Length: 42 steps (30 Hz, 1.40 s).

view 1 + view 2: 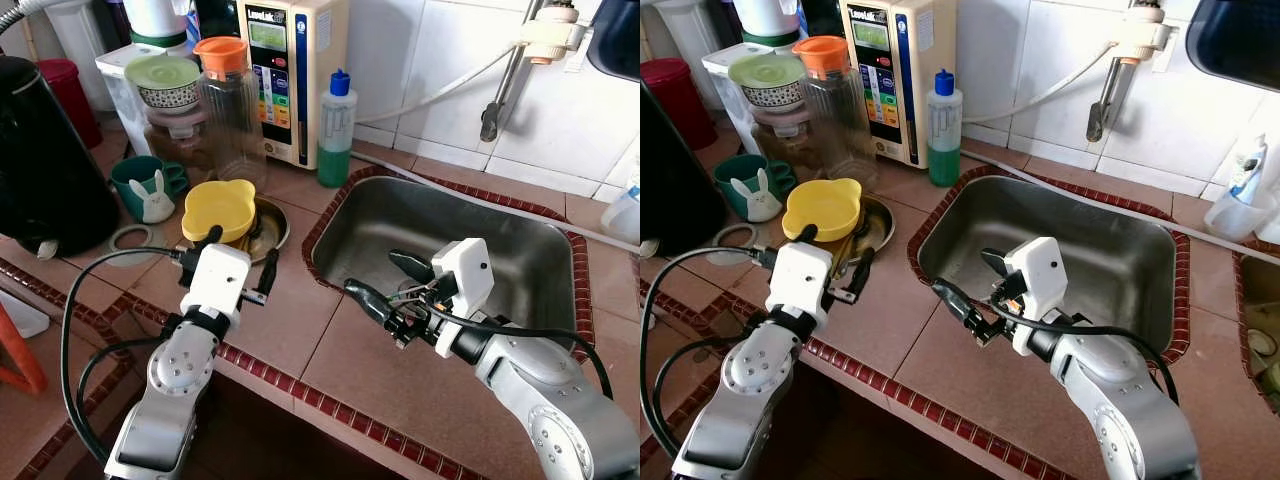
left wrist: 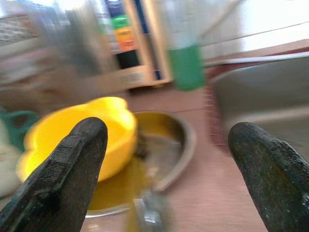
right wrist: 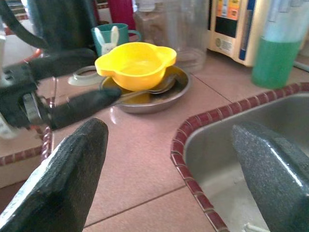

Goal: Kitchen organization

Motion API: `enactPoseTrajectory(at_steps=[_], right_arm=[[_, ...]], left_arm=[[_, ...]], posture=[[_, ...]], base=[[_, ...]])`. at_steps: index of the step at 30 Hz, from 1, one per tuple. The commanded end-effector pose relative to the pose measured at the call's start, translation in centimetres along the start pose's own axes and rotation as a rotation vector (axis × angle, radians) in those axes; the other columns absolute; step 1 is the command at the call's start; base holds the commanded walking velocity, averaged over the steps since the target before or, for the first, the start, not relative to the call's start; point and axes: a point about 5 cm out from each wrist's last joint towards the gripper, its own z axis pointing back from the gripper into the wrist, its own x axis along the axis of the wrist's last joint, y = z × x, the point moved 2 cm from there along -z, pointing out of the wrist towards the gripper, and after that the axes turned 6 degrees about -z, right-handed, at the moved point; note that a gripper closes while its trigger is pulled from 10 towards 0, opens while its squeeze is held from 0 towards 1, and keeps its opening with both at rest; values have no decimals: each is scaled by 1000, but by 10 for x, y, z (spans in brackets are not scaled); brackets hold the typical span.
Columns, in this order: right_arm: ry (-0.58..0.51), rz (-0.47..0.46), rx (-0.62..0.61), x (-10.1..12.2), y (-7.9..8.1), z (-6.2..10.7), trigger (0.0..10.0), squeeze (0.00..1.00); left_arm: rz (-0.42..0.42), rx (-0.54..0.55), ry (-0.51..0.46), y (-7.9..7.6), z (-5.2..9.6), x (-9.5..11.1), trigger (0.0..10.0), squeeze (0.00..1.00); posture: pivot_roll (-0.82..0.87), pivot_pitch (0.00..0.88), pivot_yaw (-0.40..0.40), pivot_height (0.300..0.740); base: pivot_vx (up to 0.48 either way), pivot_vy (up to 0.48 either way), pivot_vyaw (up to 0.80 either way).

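A yellow plastic bowl (image 1: 218, 208) sits in a round metal dish (image 1: 268, 226) on the brown tiled counter (image 1: 300, 320), to the left of the steel sink (image 1: 450, 250). A metal spoon (image 3: 149, 92) lies in the dish under the bowl. Behind them stand a clear jug with an orange lid (image 1: 228, 110), a green soap bottle with a blue cap (image 1: 336, 130) and a cream water machine (image 1: 285, 75). A teal mug with a white bunny (image 1: 148, 190) is on the far left, next to a big black kettle (image 1: 45, 160).

The left tool (image 1: 238, 262) is wide open and holds nothing. It hangs just near the dish. The right tool (image 1: 388, 282) is wide open too and holds nothing. It hangs over the near left edge of the sink.
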Motion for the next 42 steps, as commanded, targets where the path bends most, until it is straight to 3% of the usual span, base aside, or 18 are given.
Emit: enactPoseTrajectory(at_steps=[1,9,21,27,34,42], right_arm=[[-6,23,27,6,5,-1,10000,0],[-6,41,38,8,8,-5,10000,0],[-5,53,45,8,11,-6,10000,0],[28,23,147,5,23,1,10000,0],[55,7,191,2,27,5,10000,0],[55,14,191,1,28,4,10000,0]], left_arm=[[19,-55,-10,-9,0,1,10000,0],[113,-127,36,-27,-11,-7,10000,0],[131,-88,117,-21,-7,-29,10000,0],[129,-85,141,-22,-5,-35,10000,0],[125,-79,138,-21,-6,-34,10000,0],[70,-27,86,-9,-10,-22,10000,0]], posture=[[105,42,-1,740],[97,41,0,740],[94,49,3,740],[93,51,2,740],[93,49,0,740],[96,46,0,740]], base=[[0,0,0],[0,0,0],[0,0,0],[0,0,0],[0,0,0],[0,0,0]])
